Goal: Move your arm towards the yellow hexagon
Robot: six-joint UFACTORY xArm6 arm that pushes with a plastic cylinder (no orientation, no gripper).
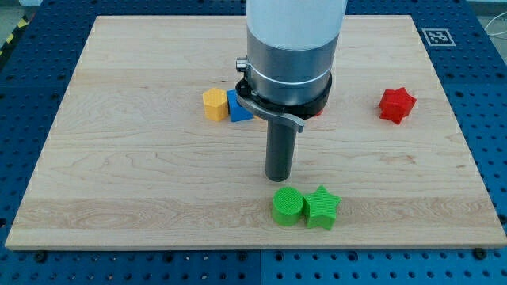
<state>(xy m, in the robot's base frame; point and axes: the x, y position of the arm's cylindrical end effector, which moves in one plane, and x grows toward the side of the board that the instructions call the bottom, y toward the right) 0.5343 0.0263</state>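
Yellow hexagon (215,104) sat upright, touching blue block (238,108). Rod vertical; my tip (278,177) was below-right of hexagon, holding nothing—no pincer fitted.

This looks like a robotics lab or test bench. A pale wooden board (158,182) serves as the work surface, lying on a blue metal plate (483,71) drilled with a regular grid of holes. A black-and-white fiducial marker (436,36) sits at the board's upper right corner. Yellow-black hazard tape (11,36) shows at the upper left of the frame.

yellow hexagon (214,104), blue block (238,108), red star (396,104)
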